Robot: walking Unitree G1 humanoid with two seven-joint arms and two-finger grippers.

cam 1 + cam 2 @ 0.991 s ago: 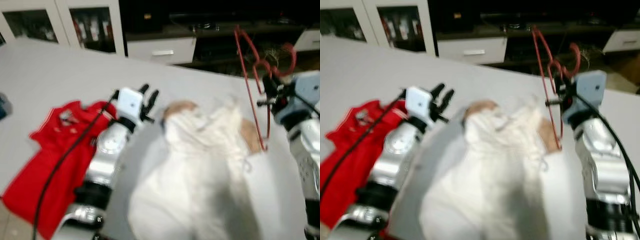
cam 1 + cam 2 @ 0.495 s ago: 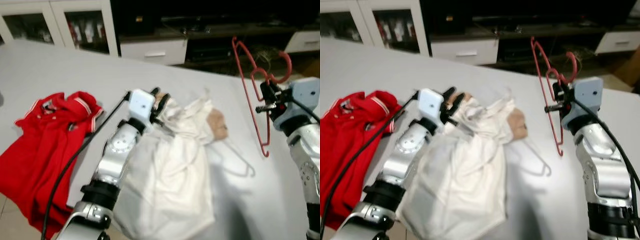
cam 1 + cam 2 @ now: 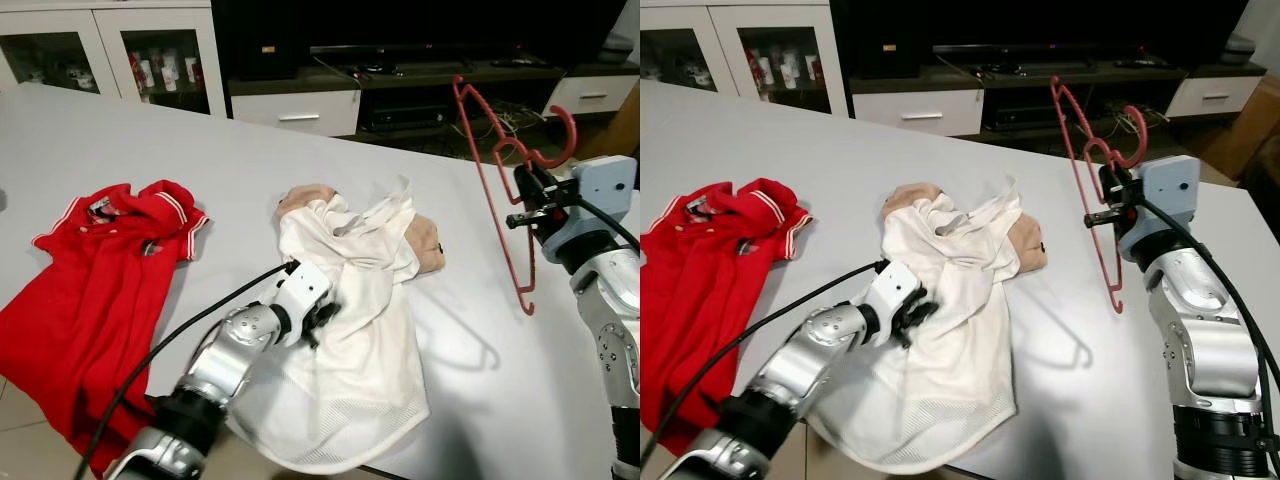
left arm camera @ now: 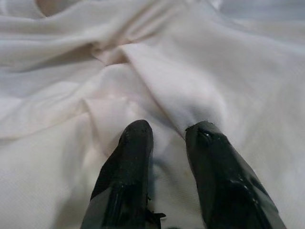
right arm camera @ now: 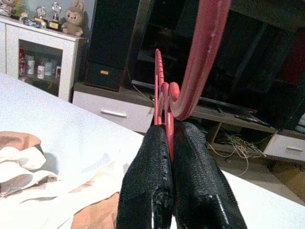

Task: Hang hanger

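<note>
right wrist view: right tool (image 5: 171, 143) clamps red hanger (image 3: 495, 190) above table edge (image 3: 600, 330); left tool (image 4: 167, 138) parted on white shirt (image 3: 355, 330).

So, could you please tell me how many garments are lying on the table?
2. A red polo lies at the robot's left; a white shirt lies in the middle, with the left gripper resting on it. The beige fabric on the white shirt is its sleeves.

R pincer (image 3: 1106, 198) holds red hanger (image 3: 1087, 170) upright (above table (image 3: 790, 150)); L pincer (image 3: 912, 322) on white shirt (image 3: 955, 330).
</note>
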